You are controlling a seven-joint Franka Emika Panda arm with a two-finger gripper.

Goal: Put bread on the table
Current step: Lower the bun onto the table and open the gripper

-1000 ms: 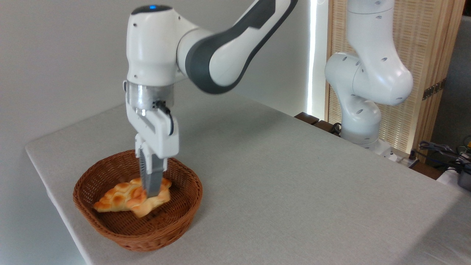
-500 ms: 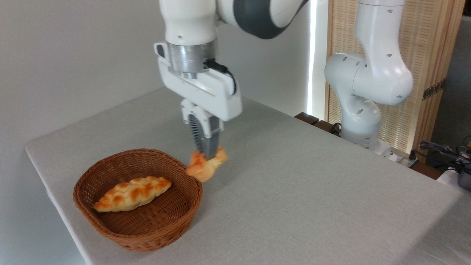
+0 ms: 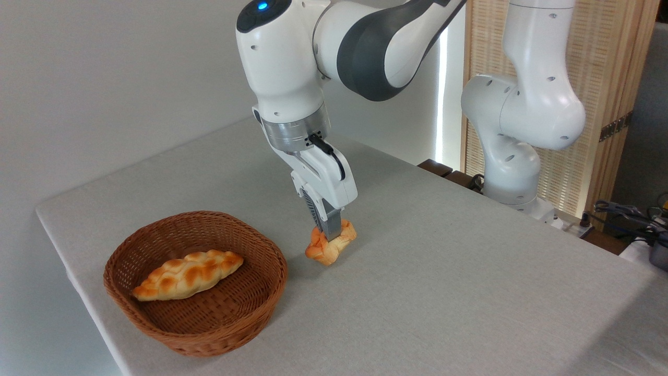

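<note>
While clamped on the bread [image 3: 331, 246], gripper [image 3: 329, 233] stands tilted, bun at or just above the surface [image 3: 443, 271], just right of wicker basket [image 3: 245, 313] near the left edge. Basket holds one braided loaf [image 3: 188, 274]. Transfer judged nearly done; release and withdrawal outstanding.

Where things sit around the basket

The basket [image 3: 195, 282] stands on the table [image 3: 417, 292], near the table's left front edge. The long loaf [image 3: 188, 274] lies inside the basket. The bun [image 3: 330, 245] is to the right of the basket and a little behind it, just beside its rim, down at the table top. The gripper [image 3: 330, 235] is right above the bun, with its fingers pressed on it. The robot's base [image 3: 514, 177] stands far right of the basket, behind the table.
</note>
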